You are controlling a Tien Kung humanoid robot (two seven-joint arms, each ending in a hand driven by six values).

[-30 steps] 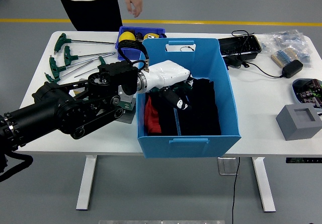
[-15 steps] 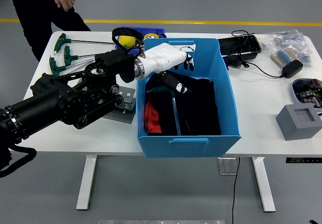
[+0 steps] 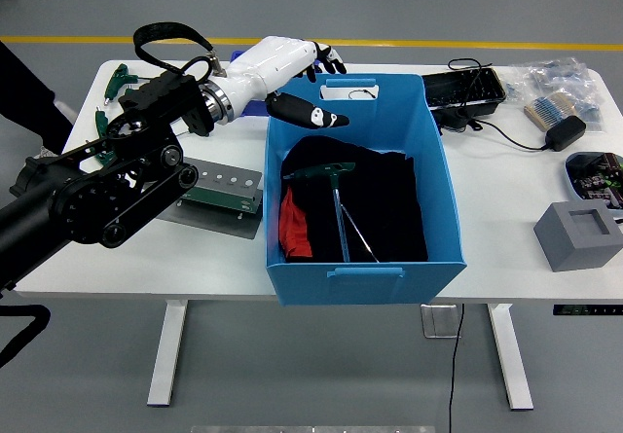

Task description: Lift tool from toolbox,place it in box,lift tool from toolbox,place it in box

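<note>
Since the earlier frames the left hand (image 3: 297, 78) has pulled up and back out of the blue box (image 3: 443, 199) and now hangs over its far-left corner, fingers spread and relaxed with nothing in them; the person who stood at the far side has gone almost out of view at the left edge. Two green-handled T-tools lie inside the box on the dark cloth, handles toward the far side and shafts pointing to the near wall, clear of the hand. So both lift-and-places look finished. More green-handled tools (image 3: 119, 83) are partly visible on the worktop (image 3: 506, 209) at the far left, mostly hidden behind the arm, and the perforated tool holder (image 3: 222, 188) sits just beside the box's left wall. By my reading the second tool is already fetched: no other pick and no other drop into the box are left. No right arm shows.
</note>
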